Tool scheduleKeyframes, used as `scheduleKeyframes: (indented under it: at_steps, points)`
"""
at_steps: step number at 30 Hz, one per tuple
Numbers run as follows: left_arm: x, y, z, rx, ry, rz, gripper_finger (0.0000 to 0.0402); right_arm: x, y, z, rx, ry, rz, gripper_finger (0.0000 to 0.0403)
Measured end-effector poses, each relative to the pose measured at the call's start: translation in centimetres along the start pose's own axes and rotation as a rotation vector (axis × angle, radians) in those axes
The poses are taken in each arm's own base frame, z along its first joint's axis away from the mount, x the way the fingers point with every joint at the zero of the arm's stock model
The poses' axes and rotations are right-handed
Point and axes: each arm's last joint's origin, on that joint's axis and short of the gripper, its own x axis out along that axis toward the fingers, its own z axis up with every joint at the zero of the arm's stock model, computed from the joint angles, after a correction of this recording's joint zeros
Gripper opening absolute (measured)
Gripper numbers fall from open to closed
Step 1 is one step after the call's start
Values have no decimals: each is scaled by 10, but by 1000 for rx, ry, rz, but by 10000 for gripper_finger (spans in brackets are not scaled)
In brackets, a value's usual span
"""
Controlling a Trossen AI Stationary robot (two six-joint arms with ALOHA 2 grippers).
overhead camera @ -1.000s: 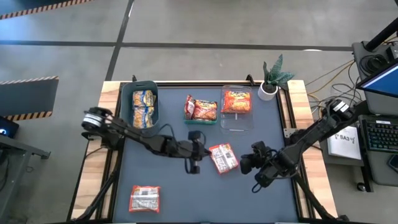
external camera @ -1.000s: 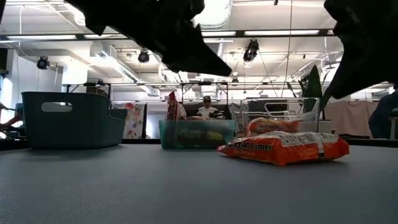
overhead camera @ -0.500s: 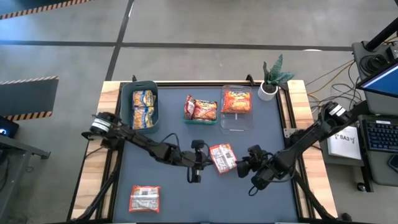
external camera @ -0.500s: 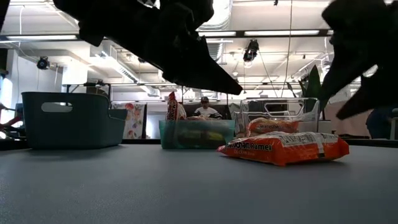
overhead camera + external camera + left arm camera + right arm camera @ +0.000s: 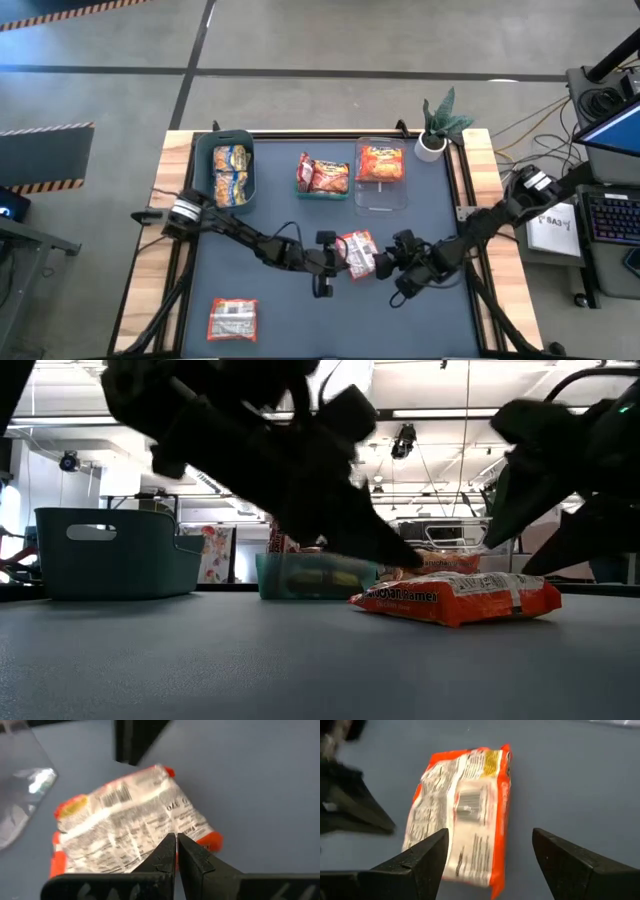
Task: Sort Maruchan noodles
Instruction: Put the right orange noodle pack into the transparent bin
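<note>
Orange packet (image 5: 358,254) mid-mat, between both claws, bins (image 5: 379,200) well apart.

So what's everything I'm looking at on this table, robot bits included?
Orange noodle packet: one, orange-red with a white printed back, mid-table between the two claws.
Red-and-grey packet: one, near front left corner.
Teal bin: one, dark teal, back left, holding yellow-and-blue packets.
Small green bin: one, back centre, holding red packets.
Clear bin: one, transparent, back right of centre, holding an orange packet.
Potted plant: one, green in a white pot, back right corner.
Left claw: dark, shut, tips at the orange noodle packet.
Right claw: dark, open, facing the same packet.
</note>
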Motion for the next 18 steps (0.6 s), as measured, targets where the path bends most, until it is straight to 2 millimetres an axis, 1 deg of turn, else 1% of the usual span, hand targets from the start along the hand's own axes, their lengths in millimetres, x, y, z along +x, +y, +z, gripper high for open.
scheduleKeyframes:
  at_steps: [2,4,7,12,18]
  points:
    - [6,-2,-5,5,19,1,0,4,-2,4,-19,-8,-20,274]
    - [10,-3,-5,7,26,1,0,6,-2,6,-34,-11,-24,274]
    - [10,-2,-4,10,50,4,0,7,-2,8,-46,-5,-27,274]
    - [9,1,-11,-3,77,11,0,8,-2,8,-56,-2,-21,274]
    - [8,4,-20,-34,113,20,0,15,-9,3,-4,15,53,274]
